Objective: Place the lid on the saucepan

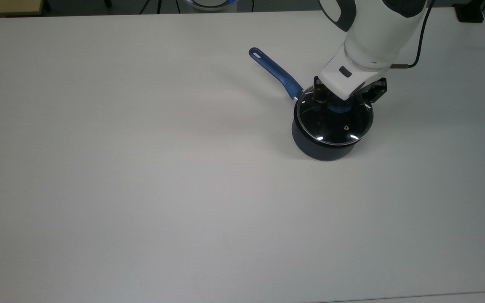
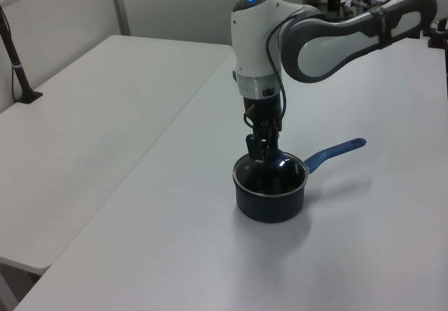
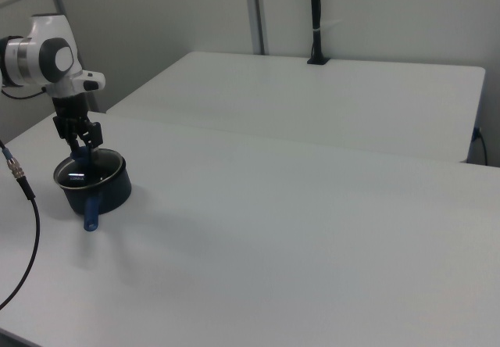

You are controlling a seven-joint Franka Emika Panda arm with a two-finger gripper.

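The dark navy saucepan (image 1: 326, 148) stands on the white table right of centre in the top view, its long blue handle (image 1: 274, 70) pointing to the upper left. The glass lid (image 1: 331, 126) lies level on the pan's rim and covers the opening. My gripper (image 1: 338, 101) comes down from above, shut on the lid's blue knob (image 1: 340, 108). The left view has the saucepan (image 2: 269, 204), the lid (image 2: 280, 173) and the gripper (image 2: 260, 153) at centre. At the right view's left are the saucepan (image 3: 101, 194), the lid (image 3: 84, 172) and the gripper (image 3: 81, 145).
The white table (image 1: 141, 189) stretches wide to the top view's left and bottom. A black cable (image 1: 413, 46) trails off the arm. A second white table (image 2: 105, 94) with a black clamped post (image 2: 15, 55) stands at the left view's left.
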